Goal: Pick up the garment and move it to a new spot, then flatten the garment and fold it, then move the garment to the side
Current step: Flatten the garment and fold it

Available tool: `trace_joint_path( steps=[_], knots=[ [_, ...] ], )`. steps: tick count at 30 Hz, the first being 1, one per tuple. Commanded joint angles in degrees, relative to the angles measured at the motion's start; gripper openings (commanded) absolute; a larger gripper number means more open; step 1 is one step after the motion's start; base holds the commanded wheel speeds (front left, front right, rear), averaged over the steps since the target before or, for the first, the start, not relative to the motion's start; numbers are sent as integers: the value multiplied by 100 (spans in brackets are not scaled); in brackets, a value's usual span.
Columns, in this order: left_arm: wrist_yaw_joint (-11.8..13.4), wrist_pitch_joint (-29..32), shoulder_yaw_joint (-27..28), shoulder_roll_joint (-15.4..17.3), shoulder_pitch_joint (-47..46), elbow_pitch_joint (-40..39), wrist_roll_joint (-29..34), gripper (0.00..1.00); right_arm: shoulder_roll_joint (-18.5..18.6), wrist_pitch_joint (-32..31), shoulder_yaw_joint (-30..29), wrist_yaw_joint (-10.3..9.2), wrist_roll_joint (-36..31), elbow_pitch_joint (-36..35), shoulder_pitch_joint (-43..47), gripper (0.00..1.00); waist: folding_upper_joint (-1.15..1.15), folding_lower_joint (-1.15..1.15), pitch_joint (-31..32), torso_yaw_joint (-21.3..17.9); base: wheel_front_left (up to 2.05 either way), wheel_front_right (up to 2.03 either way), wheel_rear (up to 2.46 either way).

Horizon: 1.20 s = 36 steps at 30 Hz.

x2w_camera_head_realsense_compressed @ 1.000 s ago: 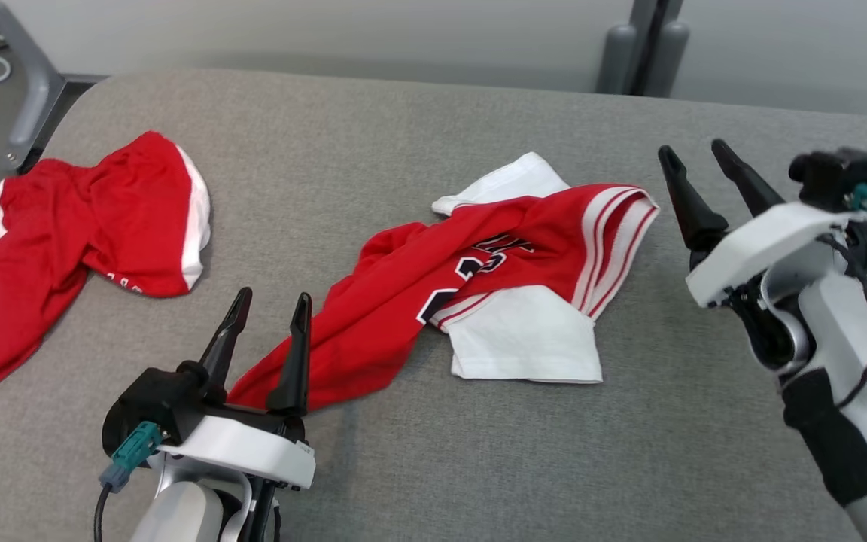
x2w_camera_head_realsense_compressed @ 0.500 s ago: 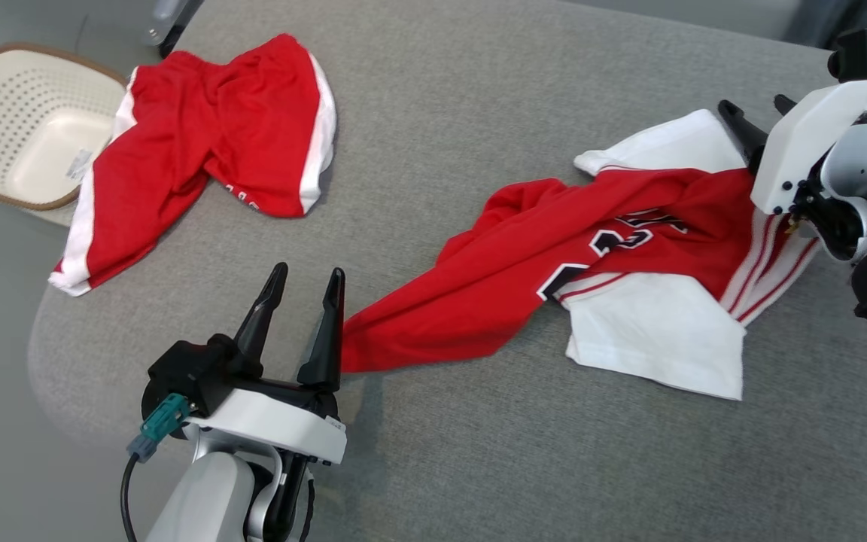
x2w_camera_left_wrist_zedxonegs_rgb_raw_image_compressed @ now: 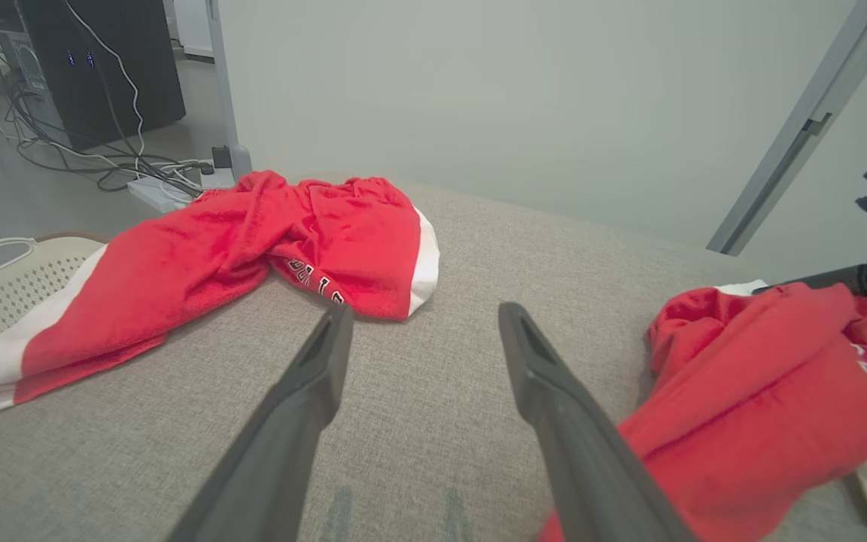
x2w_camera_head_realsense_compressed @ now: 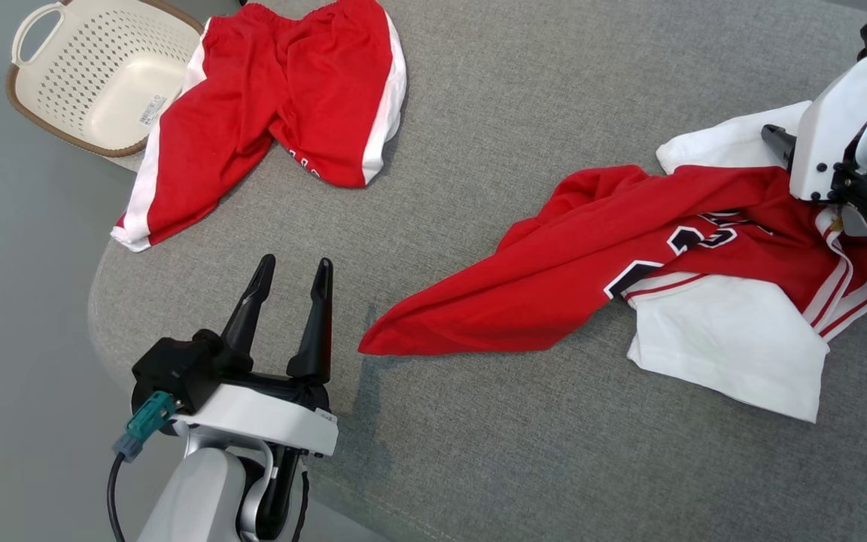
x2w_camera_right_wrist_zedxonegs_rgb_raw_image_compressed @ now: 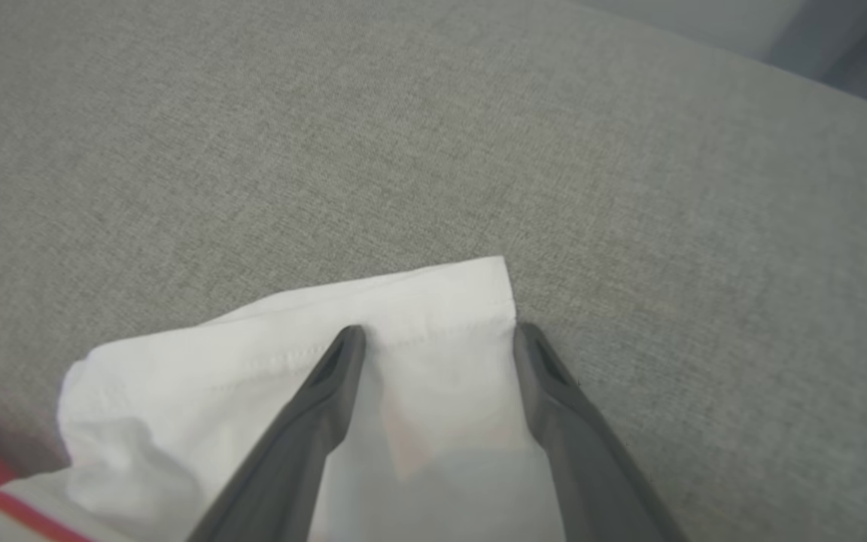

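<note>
This is looking like a lab: a computer tower and loose cables are sitting on the floor, beyond the left gripper and to its left.

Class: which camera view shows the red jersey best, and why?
The head view: the jersey lies almost whole, number and white sleeves showing. The left wrist view catches its red end; the right wrist view, one white sleeve.

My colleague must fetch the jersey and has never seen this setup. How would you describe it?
On the grey padded surface lie two red garments. The jersey is the crumpled one on the robot's right, by the right gripper. Unlike the red shorts near the basket, it has white sleeves and black, white-edged numerals.
</note>
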<state>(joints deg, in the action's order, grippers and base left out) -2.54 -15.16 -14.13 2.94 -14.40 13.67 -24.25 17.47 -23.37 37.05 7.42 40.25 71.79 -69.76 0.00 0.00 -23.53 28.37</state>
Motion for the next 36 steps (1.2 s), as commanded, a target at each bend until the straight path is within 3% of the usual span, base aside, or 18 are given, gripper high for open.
trace_joint_path(
  steps=[1, 2, 3, 4, 13, 24, 29, 36],
  knots=[
    [-28, -10, 36, 6, 20, -16, 19, 100, -118, -128, 6, 15, 4, 148, 215, 100, 0, 0, 12, -7, 0, 0, 0],
    [-24, -10, 46, 6, 30, -16, 30, 100, -143, -166, 2, 15, 12, 158, 225, 58, 0, 0, 25, -14, 0, 0, 0],
    [-21, -10, 55, 5, 38, -15, 45, 100, -159, -185, 2, 15, 13, 169, 238, 24, 0, 0, 39, -23, 0, 0, 0],
    [-21, -10, 61, 4, 42, -12, 56, 100, -156, -184, 9, 15, 10, 173, 244, 0, 0, 0, 53, -33, 0, 0, 0],
    [-37, -11, 139, 6, 108, -3, 187, 100, -228, 945, -1, 8, 0, -24, 166, 0, 0, 0, 347, -338, 0, 0, 0],
    [4, -7, 328, 203, 340, 7, 366, 100, -478, 2087, 268, 8, 330, -732, 685, 0, 0, 0, 1048, -1234, 0, 0, 0],
    [155, 131, 486, 450, 611, -177, 345, 100, -201, 2663, 716, 8, 465, -1417, 1257, 0, 0, 0, 1426, -1830, 0, 0, 0],
    [298, 306, 578, 605, 933, -460, 305, 100, 388, 3039, 1052, 8, 887, -2243, 2115, 0, 0, 0, 1729, -2244, 0, 0, 0]
  ],
)
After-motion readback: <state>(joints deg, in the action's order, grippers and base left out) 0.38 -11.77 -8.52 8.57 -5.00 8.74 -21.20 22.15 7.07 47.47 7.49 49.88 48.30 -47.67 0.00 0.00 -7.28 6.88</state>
